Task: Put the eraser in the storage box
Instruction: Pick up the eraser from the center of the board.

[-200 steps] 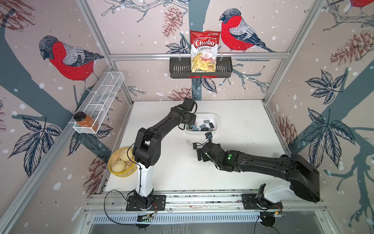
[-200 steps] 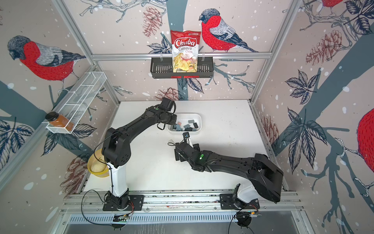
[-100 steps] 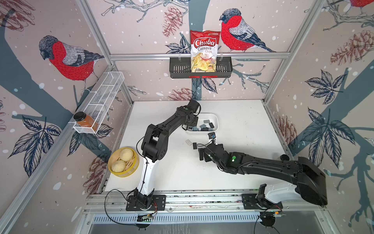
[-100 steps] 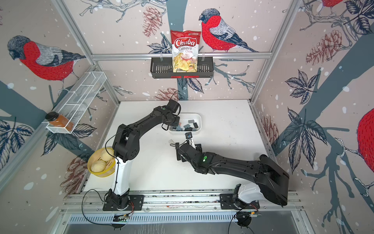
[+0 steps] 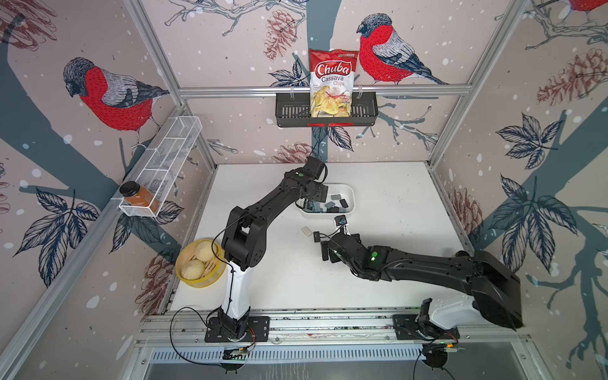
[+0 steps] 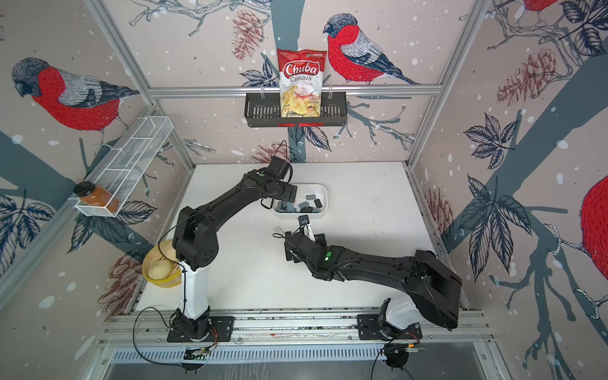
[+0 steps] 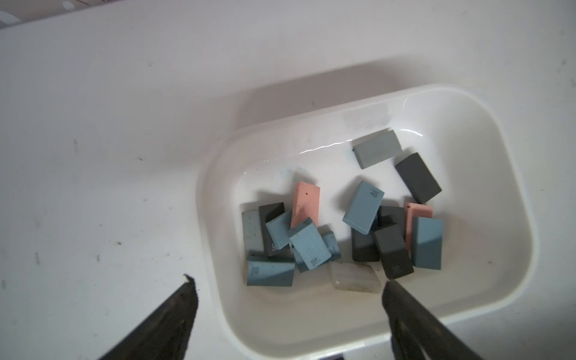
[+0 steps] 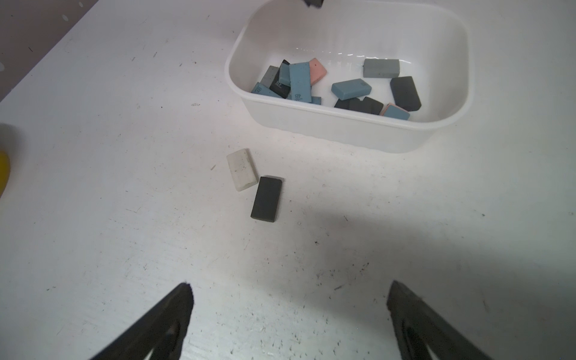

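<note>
Currently the white table carries the shallow white plastic storage box toward its far edge, and I see blue, black and pink erasers inside. My left gripper hangs over its rim, jaws spread, empty. My right gripper is equally wide, empty. A black rectangular eraser and a white eraser lie outside, near the box.

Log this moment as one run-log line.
left gripper open above storage box rim | right gripper open, empty | white eraser, black eraser on table outside box
</note>
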Robot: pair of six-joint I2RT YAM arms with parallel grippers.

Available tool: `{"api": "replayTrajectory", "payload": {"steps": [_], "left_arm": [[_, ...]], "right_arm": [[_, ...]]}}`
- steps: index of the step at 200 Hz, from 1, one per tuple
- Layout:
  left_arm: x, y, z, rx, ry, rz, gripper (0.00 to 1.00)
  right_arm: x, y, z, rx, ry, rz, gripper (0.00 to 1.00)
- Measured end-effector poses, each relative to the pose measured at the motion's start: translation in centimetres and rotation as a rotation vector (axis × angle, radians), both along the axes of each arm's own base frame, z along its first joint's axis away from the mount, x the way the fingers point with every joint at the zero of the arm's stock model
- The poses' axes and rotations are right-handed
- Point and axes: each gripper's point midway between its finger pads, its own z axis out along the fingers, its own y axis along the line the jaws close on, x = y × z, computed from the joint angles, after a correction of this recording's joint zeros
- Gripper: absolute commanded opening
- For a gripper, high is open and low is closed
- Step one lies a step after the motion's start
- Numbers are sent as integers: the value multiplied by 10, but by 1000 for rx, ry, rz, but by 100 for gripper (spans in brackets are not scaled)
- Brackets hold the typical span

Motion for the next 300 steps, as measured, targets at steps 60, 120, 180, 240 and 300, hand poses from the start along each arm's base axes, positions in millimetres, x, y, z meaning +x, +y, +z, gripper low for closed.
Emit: {"api": "replayTrajectory", "payload": {"steps": [60,120,180,240,300], "left_arm": [[-57,59,51,-55,-110,152,97],[-126,124,57,-107,-179,321,97],[-158,154,39,-116,-180,386,97],[-169,166,26,-107,-169,406,97],[-169,170,26,-96,-177,418,97]], "right_arm": [[8,15,-18,-53,27,16,99],[28,25,-46,-91,95,9,88],[41,40,-59,-98,130,17,81],[45,43,-71,-121,163,15,73],[50,51,-82,-120,185,2,65]]}}
